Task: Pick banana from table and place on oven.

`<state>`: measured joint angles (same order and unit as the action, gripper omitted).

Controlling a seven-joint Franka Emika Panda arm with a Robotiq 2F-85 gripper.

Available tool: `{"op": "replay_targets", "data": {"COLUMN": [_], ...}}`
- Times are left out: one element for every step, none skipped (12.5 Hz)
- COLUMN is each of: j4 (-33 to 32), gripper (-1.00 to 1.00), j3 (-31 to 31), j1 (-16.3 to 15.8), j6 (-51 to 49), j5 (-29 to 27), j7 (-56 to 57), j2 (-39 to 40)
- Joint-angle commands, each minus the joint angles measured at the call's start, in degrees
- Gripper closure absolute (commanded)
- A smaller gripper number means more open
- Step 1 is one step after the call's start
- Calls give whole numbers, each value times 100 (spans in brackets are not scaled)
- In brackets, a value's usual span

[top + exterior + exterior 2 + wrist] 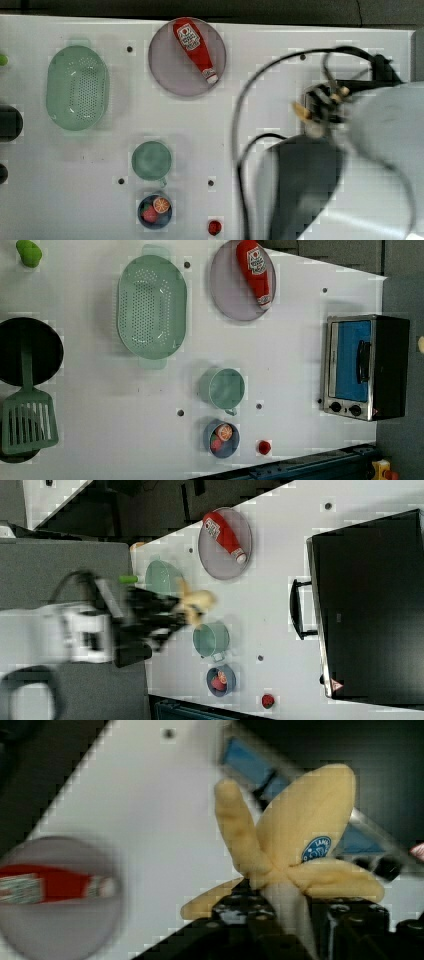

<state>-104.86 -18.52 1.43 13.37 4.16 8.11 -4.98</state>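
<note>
Top view — gripper (pixel 320 107) at three o'clock on the white table (pixel 280 45), blurred, with pale yellow tips of the banana (pixel 301 111) poking out on its nine-o'clock side. Ketchup bottle (pixel 195 49) lies on a grey plate (pixel 165 70) at twelve o'clock; green colander (pixel 77 87) at nine; green cup (pixel 151 160) and a bowl of toy fruit (pixel 155 211) toward six.

Left view — oven (pixel 365 367) stands at three o'clock, blue glass door and bar handle facing the cup (pixel 226 388).

Right view — arm reaches in from nine o'clock; banana (pixel 197 602) is carried above the table near centre, just at the twelve-o'clock side of the cup (pixel 211 640). Oven (pixel 370 605) fills three o'clock, well apart from the banana.

Wrist view — jaws narrowly parted and clamped on the banana's (pixel 295 855) white flesh, peel flaps splayed free beyond them.

Risks, as judged — the hold is on the white flesh only, so a fast swing could twist the soft banana loose; a low approach could catch the flaps on the oven's front edge.
</note>
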Motion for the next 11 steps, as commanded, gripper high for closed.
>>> {"op": "replay_targets", "data": {"j4": [119,108,100,93,89,84,74,74,73,73,62], "gripper": [48,48,48,48,48,48,48,48,48,48,39], "j3": [-676,-904,-1113,-1294,-1447,-1570,-1650,-1701,-1736,-1756,-1756], "j1": [203,222,235,243,253,275,312,354,390,425,445], "j6": [268,570,905,1139,1241,1245,1246,1331,1422,1524,1587], "j5": [27,26,26,19,-41,-212,-503,-848,-1017,-1030,-1031], "j7": [1386,1707,2027,2291,2507,2702,2870,2980,3094,3145,3151], "j2": [538,680,836,1007,1192,1376,1553,1712,1838,1938,2011]}}
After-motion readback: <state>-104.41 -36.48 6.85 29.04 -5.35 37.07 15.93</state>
